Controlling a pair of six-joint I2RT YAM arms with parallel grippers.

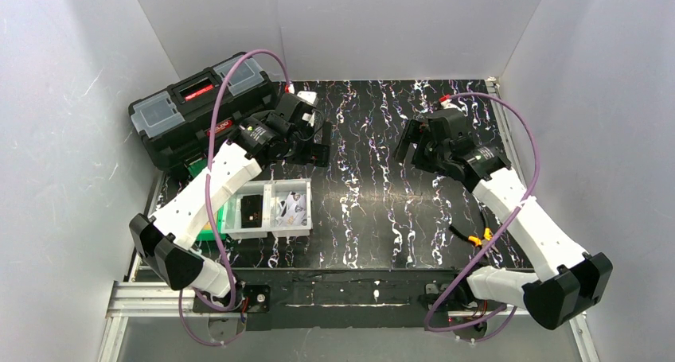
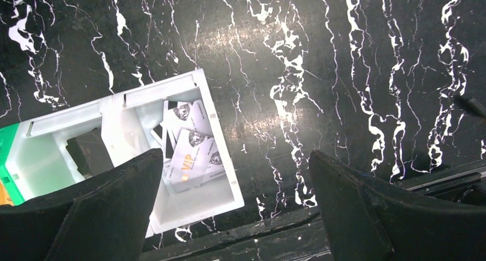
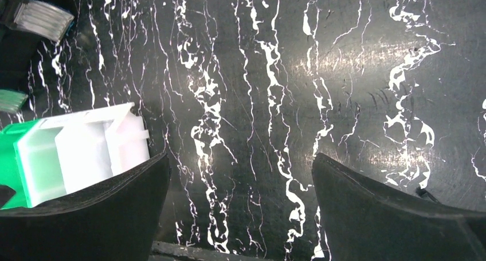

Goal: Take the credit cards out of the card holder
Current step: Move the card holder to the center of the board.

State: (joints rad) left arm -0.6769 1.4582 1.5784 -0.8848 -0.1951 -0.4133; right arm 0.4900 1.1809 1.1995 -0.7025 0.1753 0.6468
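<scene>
Card holder [image 1: 252, 209] lies dark and flat in the left compartment of the white divided bin [image 1: 271, 233], with white printed slips [image 2: 192, 155] in the right compartment. Left gripper [image 2: 235, 158] hangs over the bin's far side, jaws wide apart, holding nothing. Right gripper [image 3: 240, 158] is equally wide and empty over the black marbled table [image 3: 344, 71], well apart from the bin.

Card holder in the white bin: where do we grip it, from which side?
Likely from straight above: the card holder lies in the white bin, left compartment in the top view, and the walls block any side approach. Pinch across its narrower width, fingers dropping into the gaps beside it. The open left gripper sits nearer.
</scene>
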